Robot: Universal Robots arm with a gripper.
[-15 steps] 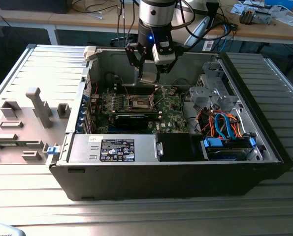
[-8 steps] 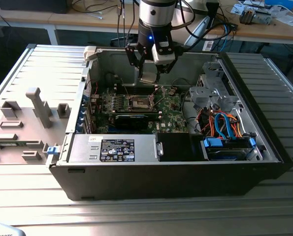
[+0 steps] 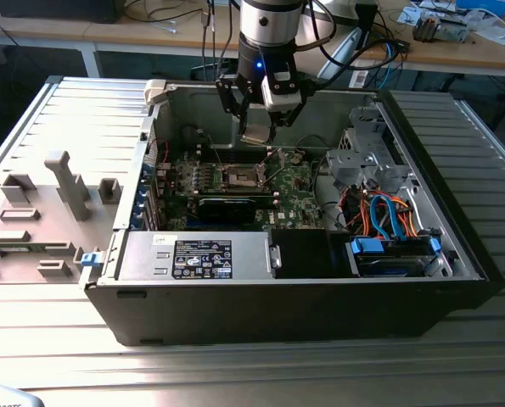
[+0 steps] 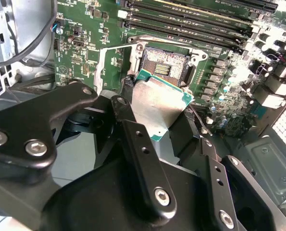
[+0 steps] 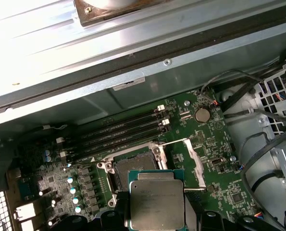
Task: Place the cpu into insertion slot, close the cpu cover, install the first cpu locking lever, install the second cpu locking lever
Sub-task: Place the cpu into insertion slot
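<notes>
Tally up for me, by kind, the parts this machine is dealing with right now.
cpu: 1
slot: 1
cover: 1
end effector: 1, gripping the cpu
Total: 4

One cpu (image 5: 156, 204), one insertion slot (image 5: 133, 167), one motherboard (image 5: 218, 142).

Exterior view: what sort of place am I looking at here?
Likely a robotics lab or workshop: an opened computer case sits on a metal table, the robot's hand holds the cpu above the motherboard, and cable-strewn workbenches stand behind.
</notes>
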